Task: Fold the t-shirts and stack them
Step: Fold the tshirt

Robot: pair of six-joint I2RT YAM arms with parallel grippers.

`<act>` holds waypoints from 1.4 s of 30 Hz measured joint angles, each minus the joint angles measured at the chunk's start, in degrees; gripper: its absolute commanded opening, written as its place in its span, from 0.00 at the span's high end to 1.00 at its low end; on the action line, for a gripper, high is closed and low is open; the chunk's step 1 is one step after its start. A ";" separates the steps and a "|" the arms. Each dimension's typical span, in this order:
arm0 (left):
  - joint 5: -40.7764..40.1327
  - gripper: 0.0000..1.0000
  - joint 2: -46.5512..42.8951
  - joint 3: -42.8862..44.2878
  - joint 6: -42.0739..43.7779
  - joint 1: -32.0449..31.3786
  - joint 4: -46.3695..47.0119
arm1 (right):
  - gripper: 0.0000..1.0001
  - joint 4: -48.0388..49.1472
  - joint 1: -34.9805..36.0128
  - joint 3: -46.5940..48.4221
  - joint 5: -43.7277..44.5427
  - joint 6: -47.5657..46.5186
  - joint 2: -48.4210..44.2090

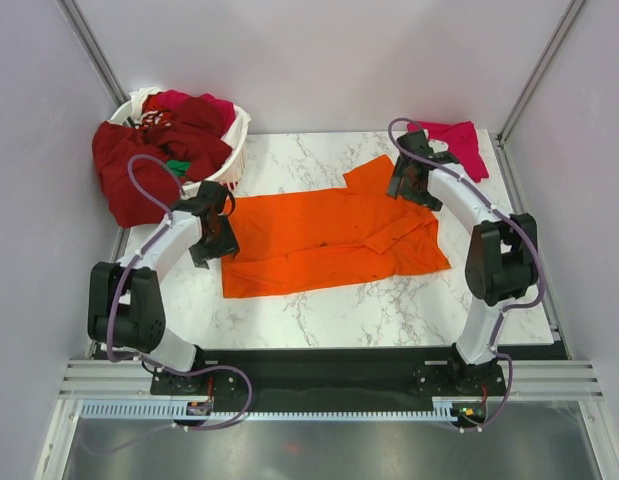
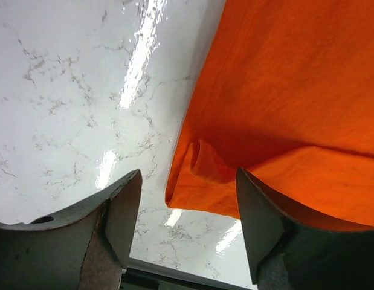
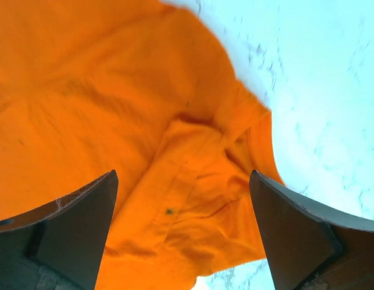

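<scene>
A bright orange t-shirt [image 1: 329,240] lies spread across the middle of the marble table. My left gripper [image 1: 213,236] is open and empty, above the shirt's left edge; in the left wrist view a folded corner of the orange cloth [image 2: 199,172] lies between the open fingers. My right gripper [image 1: 409,186] is open and empty, above the shirt's far right part; the right wrist view shows the rumpled collar and placket [image 3: 187,199] between its fingers. A magenta-pink t-shirt [image 1: 457,142] lies crumpled at the back right. Dark red, crimson and green shirts [image 1: 159,150] fill and hang from the basket.
A white slotted basket [image 1: 234,150] stands at the back left corner, with dark red cloth hanging over its left side and off the table. White marble table [image 1: 389,305] shows in front of the orange shirt. Grey walls close in on three sides.
</scene>
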 measured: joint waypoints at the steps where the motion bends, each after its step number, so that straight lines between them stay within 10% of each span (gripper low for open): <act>1: -0.15 0.30 -0.59 0.57 0.02 0.02 -0.02 | 0.02 0.13 -0.24 0.70 0.42 -0.20 -0.26; 6: -0.59 0.34 -8.94 0.92 -0.04 -0.70 -0.20 | 0.05 3.08 -0.44 -4.59 -0.44 -1.33 -7.54; 13: 0.87 0.43 -13.79 -7.06 -2.10 -10.25 3.17 | 0.56 11.67 -0.17 -22.58 -12.90 -1.29 -18.67; 35: 1.57 0.64 -9.66 -22.14 -9.27 -23.17 23.32 | 0.58 19.69 0.17 -26.03 -21.73 -0.72 -6.69; 42: 0.96 0.65 -10.67 -23.47 -10.71 -23.67 25.64 | 0.80 20.37 -0.04 -25.20 -21.70 -0.94 -5.46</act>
